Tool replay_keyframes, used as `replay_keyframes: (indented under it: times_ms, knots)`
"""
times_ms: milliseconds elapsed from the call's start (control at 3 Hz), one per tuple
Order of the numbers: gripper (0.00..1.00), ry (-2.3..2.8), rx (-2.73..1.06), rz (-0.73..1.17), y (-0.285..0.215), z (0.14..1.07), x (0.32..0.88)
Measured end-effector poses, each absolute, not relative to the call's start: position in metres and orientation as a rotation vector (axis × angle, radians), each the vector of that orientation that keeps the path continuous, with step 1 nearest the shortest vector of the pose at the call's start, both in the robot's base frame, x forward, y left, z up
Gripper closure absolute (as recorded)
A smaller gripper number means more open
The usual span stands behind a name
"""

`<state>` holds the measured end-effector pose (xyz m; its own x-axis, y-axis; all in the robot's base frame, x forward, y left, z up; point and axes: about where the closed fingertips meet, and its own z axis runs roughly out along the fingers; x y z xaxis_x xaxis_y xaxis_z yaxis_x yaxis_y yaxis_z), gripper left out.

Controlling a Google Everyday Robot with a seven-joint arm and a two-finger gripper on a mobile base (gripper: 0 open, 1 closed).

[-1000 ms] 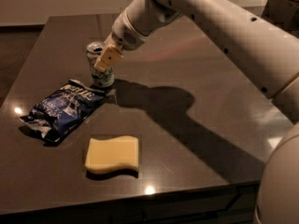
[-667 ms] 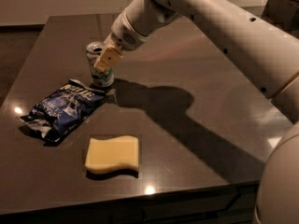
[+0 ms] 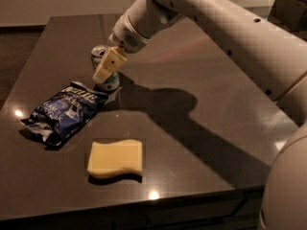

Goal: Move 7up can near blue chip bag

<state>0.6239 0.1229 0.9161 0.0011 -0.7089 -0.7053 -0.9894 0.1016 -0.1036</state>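
The 7up can (image 3: 100,53) stands upright on the dark table (image 3: 201,143), at the far left of its middle. Its base is right beside the upper right corner of the blue chip bag (image 3: 61,110), which lies flat and crinkled to the can's front left. My gripper (image 3: 105,74) reaches down from the upper right and is at the can. One cream finger (image 3: 108,65) lies across the can's front and covers much of the label. The other finger is hidden behind the can. The gripper is open at the can.
A pale yellow sponge (image 3: 115,158) lies in front of the bag, near the table's front edge (image 3: 144,206). My white arm (image 3: 230,28) crosses above the table's right half and casts a wide shadow on it.
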Motion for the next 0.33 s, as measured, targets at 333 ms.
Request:
replay_keyframes:
  times_ms: [333]
  knots:
    - [0.00, 1.767, -1.665, 0.583, 0.1229, 0.9161, 0.6239]
